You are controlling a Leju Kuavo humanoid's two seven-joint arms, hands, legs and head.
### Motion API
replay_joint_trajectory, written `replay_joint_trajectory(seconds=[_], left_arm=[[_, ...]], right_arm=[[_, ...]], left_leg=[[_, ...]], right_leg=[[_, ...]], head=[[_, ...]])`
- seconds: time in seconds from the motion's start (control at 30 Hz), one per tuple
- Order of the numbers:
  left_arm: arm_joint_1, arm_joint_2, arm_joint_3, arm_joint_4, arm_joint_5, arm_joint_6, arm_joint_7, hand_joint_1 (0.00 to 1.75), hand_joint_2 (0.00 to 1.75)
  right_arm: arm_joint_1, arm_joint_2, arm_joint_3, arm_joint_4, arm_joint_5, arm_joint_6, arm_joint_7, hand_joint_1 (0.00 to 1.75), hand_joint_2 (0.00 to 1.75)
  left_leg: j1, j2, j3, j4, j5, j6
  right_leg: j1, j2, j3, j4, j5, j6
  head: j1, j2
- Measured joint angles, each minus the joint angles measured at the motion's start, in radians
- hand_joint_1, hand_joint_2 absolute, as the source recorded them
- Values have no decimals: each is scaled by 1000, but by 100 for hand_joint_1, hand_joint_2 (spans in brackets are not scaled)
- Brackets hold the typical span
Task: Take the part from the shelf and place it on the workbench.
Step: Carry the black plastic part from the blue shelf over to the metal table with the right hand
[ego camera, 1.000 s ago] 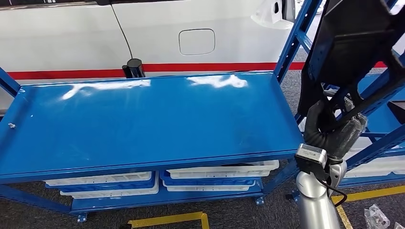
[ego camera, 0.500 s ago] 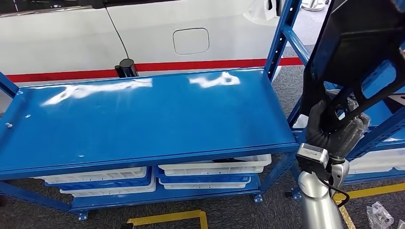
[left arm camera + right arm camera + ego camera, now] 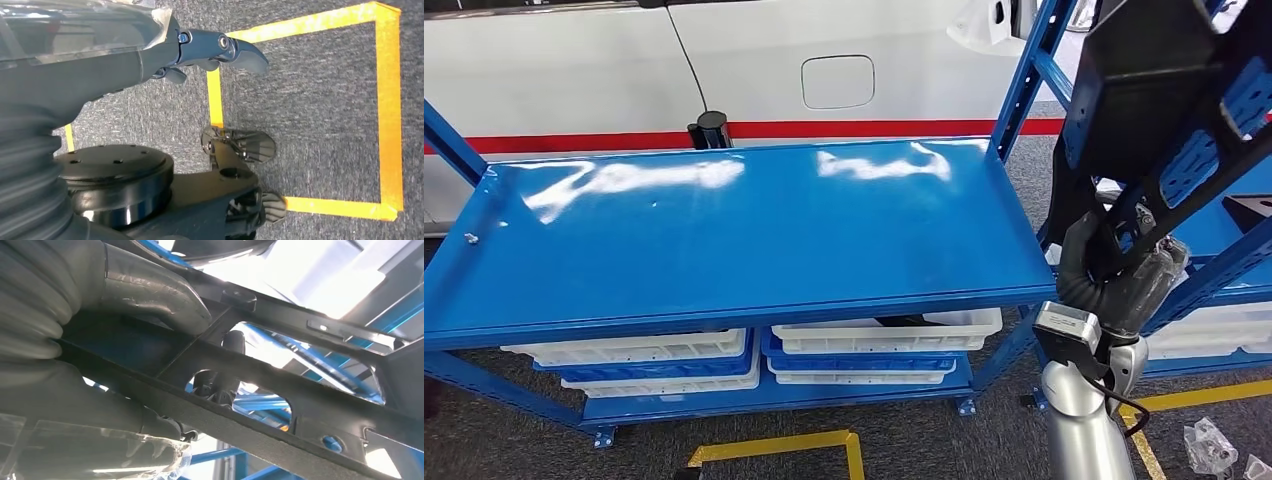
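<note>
One black part (image 3: 1159, 95) is gripped by the right hand (image 3: 1119, 270), raised off the right end of the blue workbench (image 3: 724, 240), not touching it. In the right wrist view, thumb and fingers (image 3: 220, 385) wrap a bar of the part (image 3: 280, 425). Left hand (image 3: 210, 50) hangs over grey floor (image 3: 320, 100) with yellow tape (image 3: 387, 105); fingers apart, holding nothing. White trays (image 3: 884, 335) sit under the workbench; a white car (image 3: 824, 60) stands behind it.

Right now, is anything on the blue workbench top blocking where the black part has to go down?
Nothing visible does. The right hand holds the black part up beside the workbench's right end, and the blue workbench top in front of it lies bare. The blue shelf upright stands close beside the part.
</note>
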Motion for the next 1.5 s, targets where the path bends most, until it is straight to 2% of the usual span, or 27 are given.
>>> replay_joint_trajectory(seconds=[0.07,0.1,0.17,0.23,0.3,0.37,0.43,0.47,0.57,0.6,0.63,0.7,0.77,0.83,0.9,0.97,1.03,1.07,1.1,1.17,1.2,1.23,1.3,1.33,1.37,1.43,1.5], left_arm=[[-1,0,0,0,-1,0,1,0,175],[-1,0,0,0,-1,-1,1,0,175],[-1,0,0,0,-2,-1,3,0,175],[-1,0,0,0,-3,-1,4,0,175],[-2,-2,0,0,-4,-1,6,0,175],[-3,-4,0,0,-4,-1,8,0,175],[-3,-5,0,0,-2,0,10,0,175],[-3,-5,0,0,0,1,10,0,175],[-3,-4,0,0,6,4,10,0,175],[-3,-3,1,0,8,4,10,0,175],[-2,-3,1,0,9,5,10,0,175],[-1,-2,3,0,11,8,9,0,175],[-2,-2,4,0,12,11,7,0,175],[-4,-2,5,0,13,13,4,0,175],[-4,-3,7,0,16,14,3,0,175],[-4,-3,8,0,19,15,2,0,175],[-5,-3,8,0,20,15,2,0,175],[-5,-3,8,0,20,15,2,0,175],[-6,-3,8,0,20,15,2,0,175],[-5,-3,8,0,20,15,1,0,175],[-5,-3,8,0,20,15,1,0,175],[-5,-3,8,0,20,15,1,0,175],[-5,-4,8,0,20,15,1,0,175],[-5,-4,8,0,20,15,1,0,175],[-5,-5,8,0,20,15,1,0,175],[-4,-6,8,0,20,15,1,0,175],[-3,-5,8,0,20,15,1,0,175]], right_arm=[[3,-1,-1,0,2,-1,0,175,175],[6,-1,-1,0,2,-1,0,175,175],[13,-2,-2,0,2,-2,1,175,175],[16,-3,-4,-2,3,-2,2,175,175],[16,-3,-5,-7,5,-3,4,175,175],[15,-3,-5,-12,10,-1,5,175,175],[15,-3,-5,-12,14,3,7,175,175],[13,-2,-5,-12,15,5,8,175,175],[7,5,-3,-12,19,13,11,175,175],[5,8,-2,-12,20,15,12,175,175],[4,10,-2,-12,21,17,14,175,175],[2,13,-1,-11,24,21,17,175,175],[-3,17,0,-10,29,23,20,175,175],[-11,19,1,-10,33,24,21,175,175],[-14,20,2,-10,35,25,21,175,175],[-14,20,3,-10,36,25,21,175,175],[-14,19,4,-9,37,25,21,175,175],[-14,19,4,-9,37,25,21,175,175],[-14,19,4,-8,36,25,21,175,175],[-14,19,4,-7,36,25,21,175,175],[-14,19,4,-6,36,25,21,175,175],[-14,19,4,-6,35,25,21,175,175],[-18,19,4,-5,35,25,22,175,175],[-20,19,5,-5,36,25,22,175,175],[-22,20,5,-5,36,25,22,175,175],[-23,19,5,-5,36,25,22,175,175],[-25,21,5,-5,36,25,22,175,175]], left_leg=[[-1,3,-21,0,16,11],[-3,3,-32,0,24,12],[-6,4,-53,2,39,13],[-9,3,-68,2,52,11],[-12,3,-79,2,67,3],[-14,4,-83,1,81,-8],[-13,3,-87,2,87,-19],[-11,1,-94,14,70,-26],[0,-2,-143,158,-60,-46],[5,-2,-160,224,-94,-53],[10,-2,-167,271,-109,-60],[21,-1,-132,264,-81,-70],[30,-2,-39,138,-43,-80],[30,-5,22,37,-39,-77],[21,-8,21,19,-39,-60],[19,-5,7,13,-23,-34],[19,-2,-12,6,-1,-10],[17,-1,-24,6,9,-4],[15,-1,-37,6,19,-1],[10,0,-63,7,38,0],[9,0,-74,8,47,-1],[8,-1,-83,8,56,-2],[6,-1,-97,8,72,-9],[5,-1,-100,7,80,-14],[4,-1,-102,6,87,-19],[5,-1,-105,1,101,-31],[8,-2,-119,21,72,-43]], right_leg=[[0,0,-46,128,-80,-12],[0,0,-63,192,-109,-12],[2,0,-55,238,-123,-2],[5,0,30,129,-89,8],[15,0,133,-27,-68,0],[25,0,167,-90,-67,-14],[19,-2,155,-92,-54,-27],[13,-3,150,-95,-46,-37],[4,-6,123,-97,-15,-60],[4,-7,111,-95,-7,-60],[3,-7,98,-92,1,-57],[-1,-8,75,-82,12,-49],[-5,-8,54,-68,19,-40],[-3,-7,38,-56,28,-27],[-2,-7,29,-56,41,-8],[-5,-7,16,-49,38,5],[-6,-6,-17,17,-16,-3],[-4,-5,-40,80,-58,-10],[-3,-5,-59,149,-94,-12],[-1,-4,-66,232,-123,-5],[0,-4,-41,218,-112,1],[2,-4,4,164,-92,6],[10,-5,113,5,-71,0],[16,-4,150,-54,-69,-6],[21,-3,167,-86,-73,-12],[21,-2,161,-96,-64,-22],[11,-3,152,-101,-46,-39]], head=[[5,0],[5,0],[6,0],[6,0],[4,0],[4,0],[5,0],[4,0],[-4,0],[-5,0],[-5,0],[-6,0],[-7,0],[-9,0],[-10,0],[-11,0],[-8,0],[-6,0],[-4,0],[-3,0],[-3,0],[-2,0],[-3,0],[-3,0],[-4,0],[-5,0],[-7,0]])
